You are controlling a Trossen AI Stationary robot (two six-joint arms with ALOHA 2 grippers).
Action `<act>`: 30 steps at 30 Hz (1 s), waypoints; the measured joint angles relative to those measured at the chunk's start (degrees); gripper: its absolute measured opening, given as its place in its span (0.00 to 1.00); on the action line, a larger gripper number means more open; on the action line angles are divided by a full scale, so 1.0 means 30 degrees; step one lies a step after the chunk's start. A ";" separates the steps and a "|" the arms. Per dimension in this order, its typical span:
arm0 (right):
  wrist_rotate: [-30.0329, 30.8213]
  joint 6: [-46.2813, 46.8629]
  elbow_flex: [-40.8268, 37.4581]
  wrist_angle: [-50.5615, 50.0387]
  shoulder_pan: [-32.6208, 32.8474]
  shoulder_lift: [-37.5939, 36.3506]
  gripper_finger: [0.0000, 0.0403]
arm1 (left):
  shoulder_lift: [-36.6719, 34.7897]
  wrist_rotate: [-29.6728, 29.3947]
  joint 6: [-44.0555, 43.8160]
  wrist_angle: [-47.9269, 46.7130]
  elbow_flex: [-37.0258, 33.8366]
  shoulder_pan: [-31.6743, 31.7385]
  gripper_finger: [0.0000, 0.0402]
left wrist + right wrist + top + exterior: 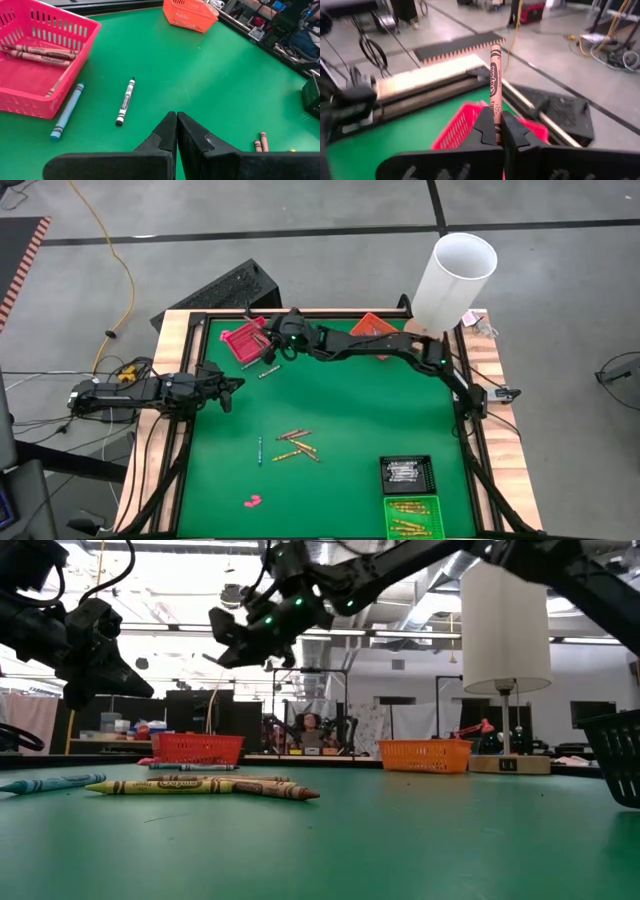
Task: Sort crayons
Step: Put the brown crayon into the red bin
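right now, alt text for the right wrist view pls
The right gripper is shut on a reddish-brown crayon standing upright between its fingers, just above the pink basket at the green table's edge, with grey floor beyond.

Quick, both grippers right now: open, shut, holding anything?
Left gripper: shut, empty, at the table's left edge.
Right gripper: shut on a reddish crayon, above the pink basket.

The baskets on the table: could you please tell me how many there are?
4: a pink basket at the far left, an orange basket at the far middle, and a black basket with a green basket beside it, near right.
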 joint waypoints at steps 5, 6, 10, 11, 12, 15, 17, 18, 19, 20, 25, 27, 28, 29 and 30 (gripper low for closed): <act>-0.0941 0.0022 0.2054 -0.0201 -0.0390 0.1617 0.00 | 0.0000 -0.0009 0.0000 0.0031 0.0000 0.0000 0.00; -0.1034 0.0022 0.2394 -0.0363 -0.0453 0.1898 0.00 | 0.0000 -0.0016 0.0000 0.0020 0.0000 -0.0002 0.00; -0.1269 0.0121 0.3388 -0.0435 -0.0668 0.2983 0.00 | 0.0000 -0.0013 0.0000 0.0020 0.0000 0.0000 0.00; -0.1277 0.0276 0.3544 -0.0477 -0.0742 0.3195 0.00 | 0.0000 -0.0016 0.0000 0.0026 0.0000 0.0000 0.00; -0.1306 0.0525 0.3688 -0.0415 -0.0794 0.3434 0.00 | 0.0000 -0.0018 0.0000 0.0035 0.0000 0.0000 0.00; -0.1300 0.1333 0.3888 -0.0433 -0.1021 0.4070 0.00 | 0.0000 -0.0016 0.0000 0.0028 0.0000 0.0000 0.00; -0.1300 0.1655 0.3970 -0.0479 -0.1110 0.4473 0.01 | 0.0000 -0.0014 0.0000 0.0028 0.0000 0.0000 0.00; -0.1306 0.1687 0.4016 -0.0517 -0.1167 0.4661 0.01 | 0.0000 -0.0010 0.0000 0.0026 0.0000 0.0000 0.00; -0.1300 0.1738 0.4039 -0.0535 -0.1202 0.4734 0.01 | 0.0000 -0.0016 0.0000 0.0028 0.0000 0.0000 0.00; -0.1299 0.1833 0.4039 -0.0773 -0.1268 0.4741 0.01 | 0.0000 -0.0009 0.0000 0.0028 0.0000 0.0000 0.00; -0.1323 0.2047 0.4090 -0.1310 -0.1463 0.4704 0.03 | 0.0000 -0.0009 0.0000 0.0028 0.0000 0.0000 0.00; -0.1807 0.2055 0.4090 -0.1431 -0.1635 0.4711 0.06 | 0.0000 -0.0009 0.0000 0.0026 0.0000 0.0000 0.00; -0.2064 0.2147 0.4090 -0.1407 -0.1723 0.4711 0.09 | 0.0000 -0.0010 0.0000 0.0021 0.0000 0.0000 0.00; -0.2273 0.2194 0.4090 -0.1359 -0.1797 0.4704 0.11 | 0.0000 -0.0008 0.0000 0.0028 0.0000 0.0000 0.00; -0.2385 0.2227 0.4090 -0.1379 -0.1830 0.4704 0.14 | 0.0000 -0.0008 0.0000 0.0021 0.0000 0.0000 0.00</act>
